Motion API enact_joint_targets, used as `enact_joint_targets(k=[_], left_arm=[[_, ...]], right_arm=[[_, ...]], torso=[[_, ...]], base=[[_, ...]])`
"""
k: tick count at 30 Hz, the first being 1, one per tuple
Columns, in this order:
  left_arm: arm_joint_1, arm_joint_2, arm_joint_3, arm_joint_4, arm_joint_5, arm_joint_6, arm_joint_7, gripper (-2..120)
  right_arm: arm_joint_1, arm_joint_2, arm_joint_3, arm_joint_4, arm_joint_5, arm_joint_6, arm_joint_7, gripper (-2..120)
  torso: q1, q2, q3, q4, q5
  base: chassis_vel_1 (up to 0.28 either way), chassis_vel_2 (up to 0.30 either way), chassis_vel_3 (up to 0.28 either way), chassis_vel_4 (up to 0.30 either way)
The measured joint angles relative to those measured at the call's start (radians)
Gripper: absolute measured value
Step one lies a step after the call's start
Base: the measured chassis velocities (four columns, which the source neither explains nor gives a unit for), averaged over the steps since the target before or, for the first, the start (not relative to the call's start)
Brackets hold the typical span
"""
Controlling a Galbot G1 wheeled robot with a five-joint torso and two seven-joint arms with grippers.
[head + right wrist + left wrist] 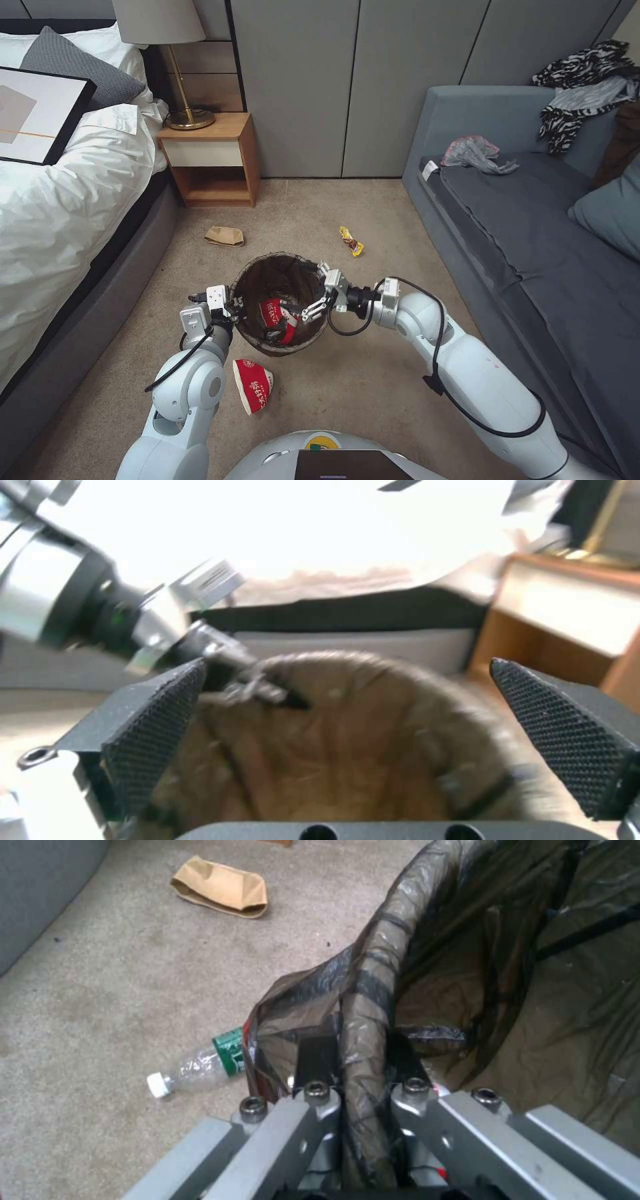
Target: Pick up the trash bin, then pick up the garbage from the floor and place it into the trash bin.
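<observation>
Left gripper (353, 1060): clamped on the trash bin (248, 293) rim.
Right gripper (313, 308): spread wide over the bin mouth.
Inside: probably a crushed red-and-white cup (273, 315).

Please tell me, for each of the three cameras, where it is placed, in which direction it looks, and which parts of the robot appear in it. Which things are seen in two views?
Head view: from the robot's head, down at the carpet; both arms, the left pincer on the trash bin rim, the right pincer over its mouth.
Left wrist view: along the left pincer, shut on the bag-covered rim; brown paper and bottle beyond.
Right wrist view: between the open right pincer pads, into the bin, toward the left arm.
Shared: bin, brown paper.
</observation>
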Motion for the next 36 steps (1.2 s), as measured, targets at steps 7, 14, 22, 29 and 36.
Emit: enact_joint_targets(k=[7,14,22,29,36], left_arm=[[0.001,0.001,-0.003,-0.005,0.000,0.000,0.000,3],[0.001,0.001,-0.007,-0.015,-0.001,0.000,0.001,3],[0.000,0.006,-0.012,-0.020,-0.003,0.000,0.001,3],[0.000,0.007,-0.013,-0.020,-0.004,0.000,0.001,3],[-0.002,0.008,-0.016,-0.020,-0.006,0.000,0.002,3]], right_arm=[[-0.044,-0.010,0.123,0.123,-0.020,0.004,0.209,100],[-0.099,0.003,0.248,0.218,-0.022,-0.044,0.406,100],[-0.232,0.094,0.389,0.288,-0.079,-0.127,0.556,100],[-0.328,0.154,0.428,0.293,-0.128,-0.143,0.648,100],[-0.404,0.236,0.431,0.295,-0.179,-0.219,0.779,100]], torso=[[0.000,0.000,0.000,0.0000,-0.0001],[0.000,0.000,0.000,-0.0002,0.0000],[0.000,0.000,0.000,-0.0001,0.0000],[0.000,0.000,0.000,0.0001,-0.0002],[0.000,0.000,0.000,-0.0001,-0.0002]], base=[[0.000,0.000,0.000,0.000],[0.000,0.000,0.000,0.000],[0.000,0.000,0.000,0.000],[0.000,0.000,0.000,0.000],[0.000,0.000,0.000,0.000]])
